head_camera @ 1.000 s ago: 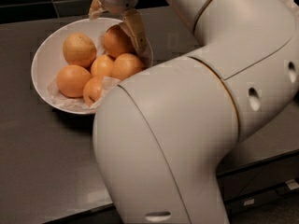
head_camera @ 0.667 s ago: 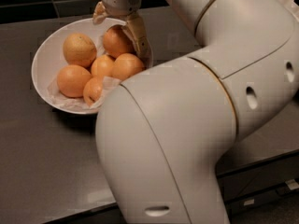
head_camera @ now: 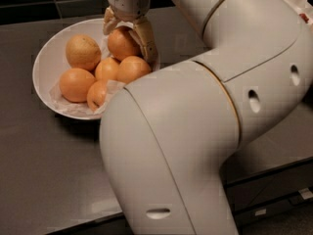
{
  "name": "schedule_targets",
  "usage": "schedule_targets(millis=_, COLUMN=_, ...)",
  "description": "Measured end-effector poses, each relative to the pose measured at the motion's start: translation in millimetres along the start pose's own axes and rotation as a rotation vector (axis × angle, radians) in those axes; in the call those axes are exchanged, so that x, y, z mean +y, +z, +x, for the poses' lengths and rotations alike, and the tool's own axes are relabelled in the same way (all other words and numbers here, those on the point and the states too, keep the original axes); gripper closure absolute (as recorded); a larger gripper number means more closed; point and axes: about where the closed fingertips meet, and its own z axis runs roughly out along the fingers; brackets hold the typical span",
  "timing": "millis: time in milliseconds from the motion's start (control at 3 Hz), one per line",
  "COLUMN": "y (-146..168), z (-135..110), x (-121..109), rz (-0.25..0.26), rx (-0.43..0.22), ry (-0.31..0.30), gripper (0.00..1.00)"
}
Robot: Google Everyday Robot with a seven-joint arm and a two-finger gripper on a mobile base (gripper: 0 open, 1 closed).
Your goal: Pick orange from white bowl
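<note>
Camera view | gripper (head_camera: 129, 42) at back of white bowl (head_camera: 46, 62), fingers clamped on both flanks of orange (head_camera: 121, 44) | advice: lift straight up, slowly, clearing neighbouring fruit (head_camera: 133, 68).

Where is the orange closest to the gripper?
Upper left of the camera view: the orange lies in the white bowl's back right, under the gripper, behind a paler orange.

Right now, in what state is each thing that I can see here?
gripper: lowered around the orange, at the far side of the bowl; grip unclear.
orange: inside the white bowl, not lifted out.
white bowl: upright on the dark table.
other oranges: five, whole, lying in the bowl.
paper lining: crumpled under the fruit.
</note>
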Motion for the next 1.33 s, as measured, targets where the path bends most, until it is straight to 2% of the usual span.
schedule_targets(millis=1000, y=12.2, z=3.3, x=-19.6, rz=-0.005, rx=0.002, ry=-0.037, gripper=0.14)
schedule_targets(millis=1333, y=10.3, z=3.4, x=-19.2, rz=-0.005, rx=0.002, ry=-0.037, gripper=0.15)
